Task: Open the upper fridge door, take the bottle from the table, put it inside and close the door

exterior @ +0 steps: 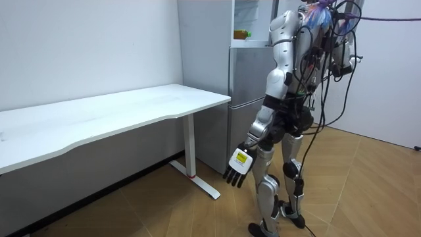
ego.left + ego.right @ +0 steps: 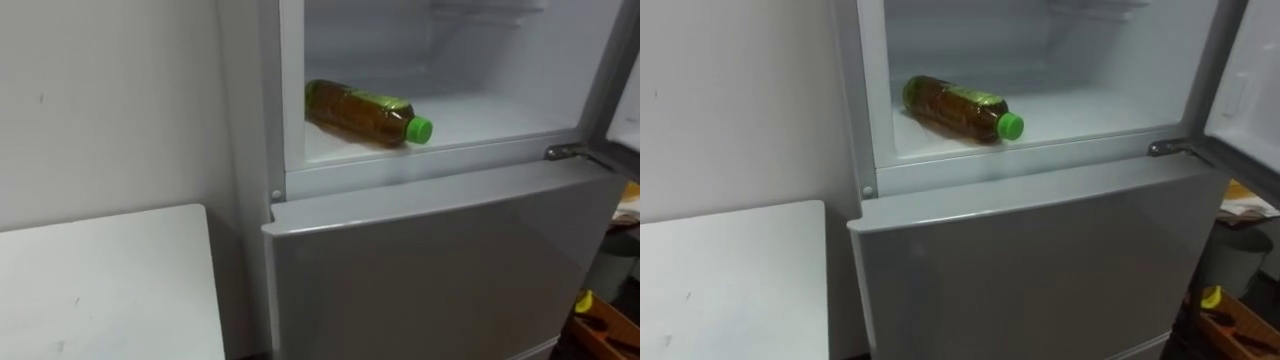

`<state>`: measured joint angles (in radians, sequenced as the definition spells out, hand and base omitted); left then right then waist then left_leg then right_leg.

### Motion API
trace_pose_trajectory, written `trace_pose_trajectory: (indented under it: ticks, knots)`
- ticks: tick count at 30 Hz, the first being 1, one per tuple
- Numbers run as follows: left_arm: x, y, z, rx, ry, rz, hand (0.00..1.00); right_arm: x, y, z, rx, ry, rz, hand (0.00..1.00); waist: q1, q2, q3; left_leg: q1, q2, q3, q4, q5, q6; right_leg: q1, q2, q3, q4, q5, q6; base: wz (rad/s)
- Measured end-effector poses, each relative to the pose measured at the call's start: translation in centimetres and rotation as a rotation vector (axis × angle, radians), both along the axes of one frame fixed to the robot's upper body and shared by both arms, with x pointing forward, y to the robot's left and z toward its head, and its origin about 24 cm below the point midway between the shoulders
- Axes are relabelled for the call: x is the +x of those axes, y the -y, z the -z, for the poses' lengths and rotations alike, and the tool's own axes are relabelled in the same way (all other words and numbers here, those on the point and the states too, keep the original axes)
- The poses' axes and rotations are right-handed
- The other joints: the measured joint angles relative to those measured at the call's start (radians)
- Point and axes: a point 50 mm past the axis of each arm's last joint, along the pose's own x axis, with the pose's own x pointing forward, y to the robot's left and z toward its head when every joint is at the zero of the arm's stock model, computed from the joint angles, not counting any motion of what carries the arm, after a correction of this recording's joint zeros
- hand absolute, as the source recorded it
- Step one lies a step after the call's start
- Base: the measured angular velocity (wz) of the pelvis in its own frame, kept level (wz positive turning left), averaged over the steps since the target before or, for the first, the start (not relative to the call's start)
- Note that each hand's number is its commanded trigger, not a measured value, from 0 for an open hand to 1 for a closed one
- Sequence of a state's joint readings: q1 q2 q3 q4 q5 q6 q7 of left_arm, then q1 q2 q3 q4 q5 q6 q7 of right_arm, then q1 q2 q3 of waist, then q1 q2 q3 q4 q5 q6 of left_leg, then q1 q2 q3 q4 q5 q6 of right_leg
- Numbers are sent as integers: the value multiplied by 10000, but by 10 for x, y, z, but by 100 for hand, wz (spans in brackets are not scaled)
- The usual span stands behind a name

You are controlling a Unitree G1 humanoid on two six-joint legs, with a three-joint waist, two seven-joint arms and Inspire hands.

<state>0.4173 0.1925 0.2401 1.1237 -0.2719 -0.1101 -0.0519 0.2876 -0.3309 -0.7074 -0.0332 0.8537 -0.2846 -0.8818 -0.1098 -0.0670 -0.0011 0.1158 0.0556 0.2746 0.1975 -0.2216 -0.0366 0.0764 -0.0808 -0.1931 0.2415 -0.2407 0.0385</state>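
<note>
Amber-filled bottle (image 2: 362, 112) with green cap, lying on its side on the open upper fridge compartment (image 2: 500, 112) floor, cap toward the front (label print unreadable), robot standing at the fridge beside a white bench (image 1: 131, 112), left hand (image 1: 237, 167) hanging, fingers relaxed, holding nothing.

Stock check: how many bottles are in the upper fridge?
1. The bottle lies on its side at the left of the upper fridge floor; anything higher up is out of view.
</note>
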Motion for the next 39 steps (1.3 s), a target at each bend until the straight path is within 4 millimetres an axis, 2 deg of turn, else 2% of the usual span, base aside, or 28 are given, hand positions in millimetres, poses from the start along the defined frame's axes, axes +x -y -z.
trace_pose_trajectory:
  ticks: [4, 13, 18, 20, 27, 29, 33, 39]
  knots:
    - [-2, 0, 0, -4, -70, 86, 0, 7, -4, -21, -828, 569, -234, 0, 16, -90, 1, -57, 2, 1, 6, 0, 0, -104, -6, 22, 94, -24, -6, 0]
    - [-4, 2, 0, -83, -258, 417, 0, 8, -7, -30, -1494, 282, -103, 0, -35, -55, 13, -433, -2, 7, 66, -1, 2, -582, -46, 30, 369, -99, -29, 0]
    - [-4, 2, 0, -143, -254, 425, 0, 11, -11, -36, -1563, 549, -400, 0, 25, -42, 13, -399, -2, 41, 62, 0, 1, -576, -48, 37, 371, -100, -32, -1]
    - [-6, 3, 1, -237, -298, 425, 0, 14, -15, -44, -1870, 853, -685, 0, 54, -48, 11, -388, -2, 41, 61, 0, 1, -555, -47, 35, 354, -100, -32, 0]
    - [-7, 6, 2, -418, -525, 456, 0, 20, -21, -48, -2233, 870, -1199, 0, 97, -56, 17, -330, -1, -5, 78, 0, 1, -449, -53, -19, 314, -101, -32, 2]
    - [-6, 6, 2, -446, -615, 567, 0, 22, -22, -48, -2237, 853, -1322, 0, 86, 36, 55, -332, 2, -1, 79, -1, 2, -435, -50, -12, 292, -99, -33, 0]
    - [-3, 6, 2, -427, -578, 820, 0, 25, -24, -50, -2353, 857, -1493, 0, 117, 121, 38, -423, 4, -4, 60, -1, 1, -539, -45, -12, 304, -97, -36, 0]
    - [0, 6, 3, -568, -522, 868, 0, 36, -33, -69, -3855, 795, -1613, 0, 133, 352, 4, -439, 2, -3, 63, 2, -1, -574, -44, -12, 325, -90, -43, 0]
